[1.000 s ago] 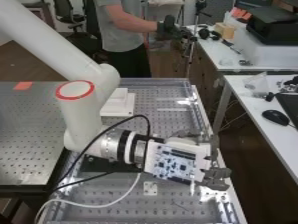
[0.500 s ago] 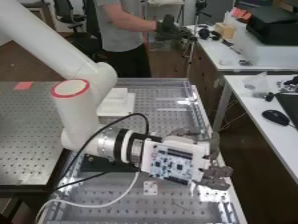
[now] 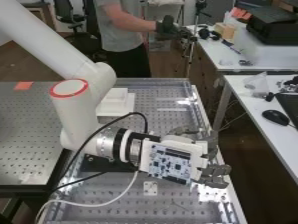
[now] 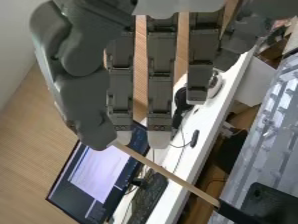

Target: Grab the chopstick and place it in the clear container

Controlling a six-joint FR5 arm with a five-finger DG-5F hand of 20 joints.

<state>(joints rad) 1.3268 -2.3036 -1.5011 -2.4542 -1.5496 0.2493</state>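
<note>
Shifted slightly toward the high view's left: one dark hand, fingers closed to thumb, pinching one chopstick.

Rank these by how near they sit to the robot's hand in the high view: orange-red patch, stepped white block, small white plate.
1. Small white plate: on the bench, just below the hand.
2. Stepped white block: farther up the bench.
3. Orange-red patch: far left.
</note>
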